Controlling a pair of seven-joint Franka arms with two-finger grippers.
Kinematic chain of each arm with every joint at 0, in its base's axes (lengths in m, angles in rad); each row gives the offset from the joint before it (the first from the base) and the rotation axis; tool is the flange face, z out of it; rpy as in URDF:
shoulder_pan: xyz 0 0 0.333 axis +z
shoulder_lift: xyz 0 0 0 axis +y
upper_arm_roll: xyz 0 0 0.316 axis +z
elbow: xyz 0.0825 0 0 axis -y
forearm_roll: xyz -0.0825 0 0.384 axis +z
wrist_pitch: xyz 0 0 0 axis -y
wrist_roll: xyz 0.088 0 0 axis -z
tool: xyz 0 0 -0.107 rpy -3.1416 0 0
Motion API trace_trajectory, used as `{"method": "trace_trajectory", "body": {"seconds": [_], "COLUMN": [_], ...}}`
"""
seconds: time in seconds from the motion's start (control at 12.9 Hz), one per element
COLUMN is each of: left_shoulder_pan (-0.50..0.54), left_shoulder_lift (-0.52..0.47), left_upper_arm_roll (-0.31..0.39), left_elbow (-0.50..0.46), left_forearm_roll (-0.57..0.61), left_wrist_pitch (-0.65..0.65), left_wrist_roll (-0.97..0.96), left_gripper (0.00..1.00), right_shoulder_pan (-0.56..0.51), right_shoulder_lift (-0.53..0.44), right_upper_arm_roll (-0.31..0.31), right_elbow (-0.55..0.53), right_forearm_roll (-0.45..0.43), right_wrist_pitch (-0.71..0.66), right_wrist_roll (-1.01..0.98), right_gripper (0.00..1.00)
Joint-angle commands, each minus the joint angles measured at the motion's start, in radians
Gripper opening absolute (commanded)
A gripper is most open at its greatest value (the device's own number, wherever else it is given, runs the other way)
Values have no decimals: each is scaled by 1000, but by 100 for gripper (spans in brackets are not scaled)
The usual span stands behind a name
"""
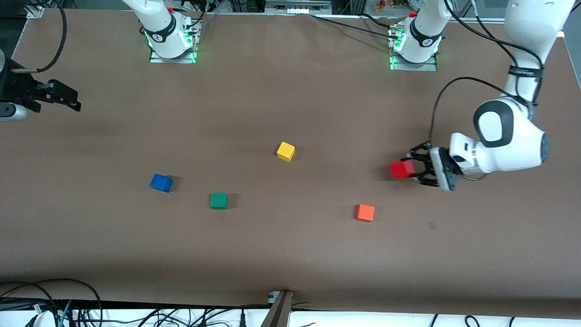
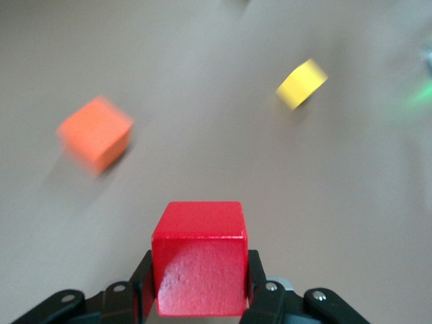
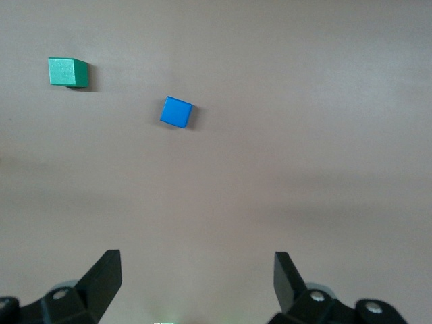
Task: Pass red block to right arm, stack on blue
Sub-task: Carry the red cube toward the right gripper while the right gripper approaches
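My left gripper is shut on the red block, holding it well above the table toward the left arm's end. In the left wrist view the red block sits squeezed between the two black fingers of the left gripper. The blue block lies on the table toward the right arm's end, beside the green cube. My right gripper waits at the edge of that end, open and empty. The right wrist view shows the right gripper with spread fingers and the blue block on the table.
A green cube lies beside the blue one, slightly nearer the front camera. A yellow cube sits mid-table. An orange cube lies nearer the camera than the held red block. Cables run along the table's edges.
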Motion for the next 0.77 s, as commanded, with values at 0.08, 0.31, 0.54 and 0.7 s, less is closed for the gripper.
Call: {"method": "trace_trajectory", "body": {"seconds": [0.08, 0.31, 0.54, 0.7], "left_shoulder_pan": [-13, -28, -95, -186], "left_shoulder_lift": [83, 275, 282, 285], "left_upper_arm_roll": [-147, -299, -355, -356], "left_elbow": [65, 240, 268, 335], "left_forearm_roll": [-324, -531, -783, -888], "left_wrist_pitch": [-77, -74, -67, -65], "left_wrist_roll": [221, 367, 376, 375], "left_gripper": [0, 0, 0, 0], "right_shoulder_pan": [-2, -7, -47, -94], "right_shoulder_lift": [-2, 16, 97, 189], "right_upper_arm_roll": [-11, -25, -28, -28], "right_elbow": [11, 3, 5, 3], "right_forearm_roll": [39, 160, 372, 550], "right_wrist_pitch": [-26, -62, -55, -52], "right_wrist_roll": [3, 13, 24, 73], "right_gripper": [100, 100, 100, 100]}}
